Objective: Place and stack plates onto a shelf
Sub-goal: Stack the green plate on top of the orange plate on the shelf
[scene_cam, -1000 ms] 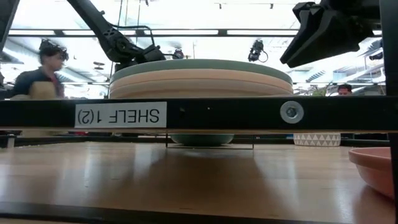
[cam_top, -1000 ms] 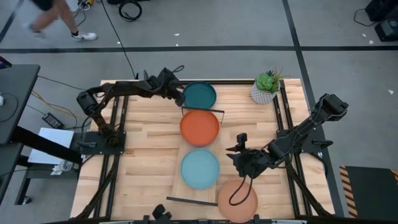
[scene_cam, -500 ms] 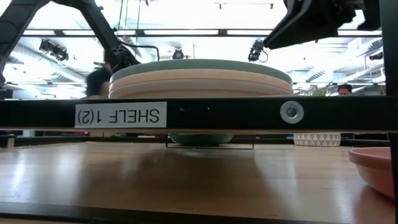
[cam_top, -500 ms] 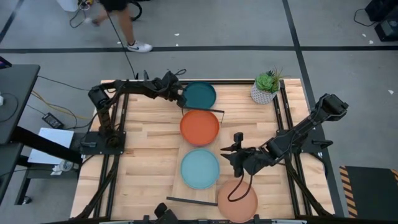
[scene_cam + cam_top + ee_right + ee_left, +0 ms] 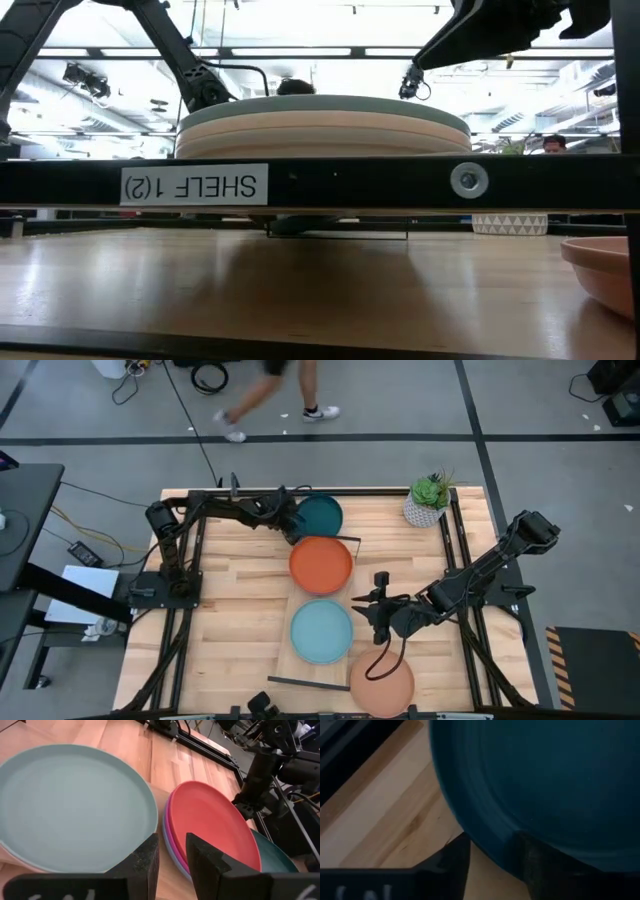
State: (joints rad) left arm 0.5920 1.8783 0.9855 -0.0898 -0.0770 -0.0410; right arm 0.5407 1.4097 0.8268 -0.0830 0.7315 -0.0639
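The dark teal plate (image 5: 320, 513) lies at the table's far end, beyond the shelf's far wire rail (image 5: 340, 539). My left gripper (image 5: 291, 522) is at its left rim, closing on it. An orange plate (image 5: 321, 564) tops a stack with magenta and blue plates (image 5: 169, 832) on the shelf (image 5: 281, 657). A light blue plate (image 5: 321, 631) tops a second stack (image 5: 322, 125) there. A terracotta plate (image 5: 381, 682) lies on the table's near edge. My right gripper (image 5: 362, 606) is open and hovers right of the two stacks, touching nothing. My left gripper is closing on the dark teal plate's left rim (image 5: 487, 851), which passes between the two fingers (image 5: 454, 862). The fingers come in low from the table's left side. The plate's far side rests on the table; whether the left rim is raised I cannot tell.
A small potted plant (image 5: 428, 500) stands at the far right corner. The shelf's near rail (image 5: 306, 683) lies by the terracotta plate, and its labelled black bar (image 5: 195, 185) fills the low view. A person (image 5: 280, 385) walks on the floor beyond the far edge.
My right gripper has hardly moved and is still beside the stacks. My left gripper has moved in on the dark teal plate's left rim, and the plate has shifted slightly left. A person has walked rightward beyond the table.
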